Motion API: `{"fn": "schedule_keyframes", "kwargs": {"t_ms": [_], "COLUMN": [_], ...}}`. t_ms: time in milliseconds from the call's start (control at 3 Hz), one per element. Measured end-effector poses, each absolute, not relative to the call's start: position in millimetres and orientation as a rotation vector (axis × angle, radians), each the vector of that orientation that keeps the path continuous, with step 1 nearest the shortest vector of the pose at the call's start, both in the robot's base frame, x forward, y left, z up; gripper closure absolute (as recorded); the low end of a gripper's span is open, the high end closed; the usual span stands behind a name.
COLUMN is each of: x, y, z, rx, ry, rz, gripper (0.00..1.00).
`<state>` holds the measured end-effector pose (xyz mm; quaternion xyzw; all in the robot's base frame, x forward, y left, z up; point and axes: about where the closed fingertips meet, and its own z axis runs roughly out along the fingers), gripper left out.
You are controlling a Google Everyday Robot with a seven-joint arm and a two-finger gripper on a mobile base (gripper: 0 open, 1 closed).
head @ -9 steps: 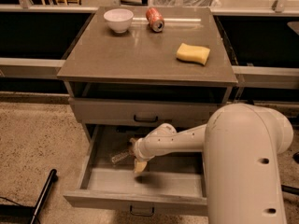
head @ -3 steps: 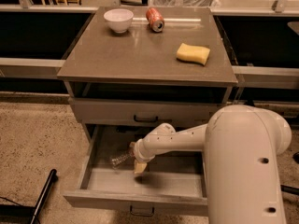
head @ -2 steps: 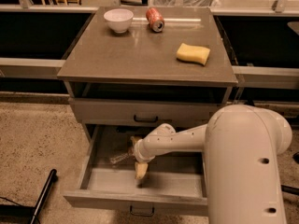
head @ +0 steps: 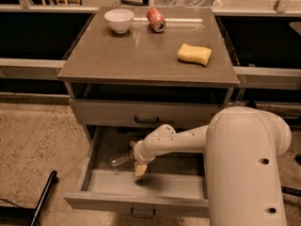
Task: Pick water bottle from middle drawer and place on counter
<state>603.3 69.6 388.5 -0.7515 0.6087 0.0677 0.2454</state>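
White robot arm (head: 188, 139) reaches below the worktop (head: 141, 55) into the middle drawer (head: 169, 185), pulled out to give access; its gripper (head: 140, 169) points down just beside the water bottle (head: 121, 160), lying on its side on the drawer floor, apparently lining up a grasp; the jaws' opening cannot be told

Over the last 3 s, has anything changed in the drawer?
Nothing visibly moved. The end effector stays down in the open middle drawer beside the water bottle, which lies where it was. On the counter, the bowl, can and sponge are unchanged.
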Motion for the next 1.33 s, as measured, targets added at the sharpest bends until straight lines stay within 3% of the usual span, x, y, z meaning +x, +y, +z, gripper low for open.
{"fn": "schedule_keyframes", "kwargs": {"t_ms": [333,1000,1333], "x": [606.7,608.3,599.9], "y": [68.5,63.3,59.1], "z": [380.7,381.6,402.2], "rx": [-2.038,-2.023,-1.981], "ry": [1.674,1.674,1.672], "rz": [0.235,0.276,0.317], "gripper": [0.42,0.53,0.68]}}
